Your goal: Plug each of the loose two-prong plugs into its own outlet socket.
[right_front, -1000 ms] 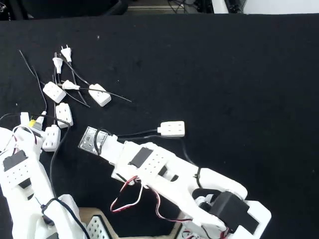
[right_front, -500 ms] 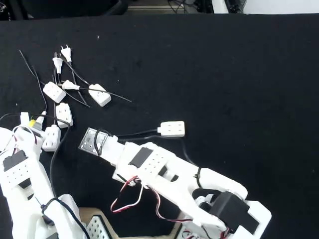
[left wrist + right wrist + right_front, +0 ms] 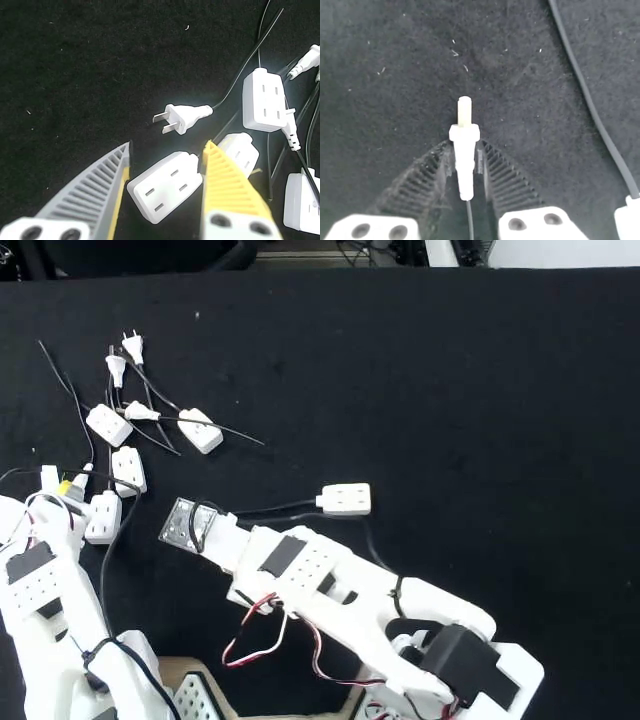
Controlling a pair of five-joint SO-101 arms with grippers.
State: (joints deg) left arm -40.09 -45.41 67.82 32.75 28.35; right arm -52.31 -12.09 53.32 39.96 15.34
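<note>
2 grippers low over a black table [image 3: 480,390]. Right gripper [image 3: 464,150]: clamped on 1 white plug [image 3: 464,142], prongs forward, cord trailing back between the fingers. Left gripper [image 3: 167,145]: fingers apart, straddling 1 outlet socket [image 3: 165,192] lying flat. Just beyond it, 1 loose plug [image 3: 184,116] beside a 2nd socket [image 3: 265,99]. Near the right arm, 1 lone socket [image 3: 347,499].

light: even and bright, source not placeable | tabletop [image 3: 480,390]: matte black, swallows nearly all shadow; lint specks glint in the right wrist view | glare: white outlet socket [image 3: 264,100] washed out with a halo; plug [image 3: 464,135] in right gripper [image 3: 465,148] likewise pale | high view, far corner: bright patch
</note>
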